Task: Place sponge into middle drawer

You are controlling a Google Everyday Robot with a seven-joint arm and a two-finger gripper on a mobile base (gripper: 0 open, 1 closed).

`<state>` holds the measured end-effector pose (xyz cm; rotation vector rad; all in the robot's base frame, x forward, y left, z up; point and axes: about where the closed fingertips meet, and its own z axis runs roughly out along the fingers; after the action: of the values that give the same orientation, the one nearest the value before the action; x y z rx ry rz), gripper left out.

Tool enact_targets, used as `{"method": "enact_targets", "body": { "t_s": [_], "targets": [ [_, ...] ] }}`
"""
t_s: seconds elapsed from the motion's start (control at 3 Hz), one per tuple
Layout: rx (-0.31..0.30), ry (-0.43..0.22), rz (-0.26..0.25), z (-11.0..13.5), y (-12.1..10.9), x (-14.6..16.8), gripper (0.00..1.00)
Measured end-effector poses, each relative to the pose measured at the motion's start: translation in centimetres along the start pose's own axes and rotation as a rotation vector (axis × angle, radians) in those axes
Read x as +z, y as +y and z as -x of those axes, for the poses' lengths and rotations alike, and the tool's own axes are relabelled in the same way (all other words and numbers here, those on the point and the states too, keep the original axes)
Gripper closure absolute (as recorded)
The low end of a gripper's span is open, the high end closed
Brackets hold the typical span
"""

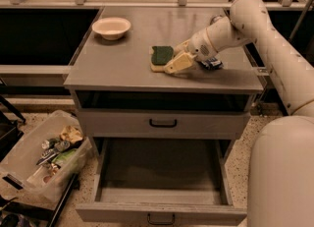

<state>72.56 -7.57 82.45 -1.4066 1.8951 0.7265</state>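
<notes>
Grasping is the step in hand: the tool (172, 60), reaching in from the right, sits against the right edge of the sponge (160, 55). The sponge lies green face up on the worktop (113, 64), near a dark blue snack wrapper (213, 64). Whether the tool has closed on the sponge I cannot tell. The middle drawer (162, 182) stands pulled out below the shut top drawer (117, 122). Next, I judge, comes a firm hold, a lift past the worktop's front edge, then a descent into the open drawer.
</notes>
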Motion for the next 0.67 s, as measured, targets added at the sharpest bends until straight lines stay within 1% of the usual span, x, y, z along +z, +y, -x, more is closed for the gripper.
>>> {"method": "enact_targets", "body": {
  "t_s": [0.33, 0.67],
  "targets": [
    [0.000, 0.000, 0.000, 0.00, 0.00, 0.00, 1.00],
    [0.000, 0.000, 0.000, 0.57, 0.04, -0.46, 1.00]
  ]
}}
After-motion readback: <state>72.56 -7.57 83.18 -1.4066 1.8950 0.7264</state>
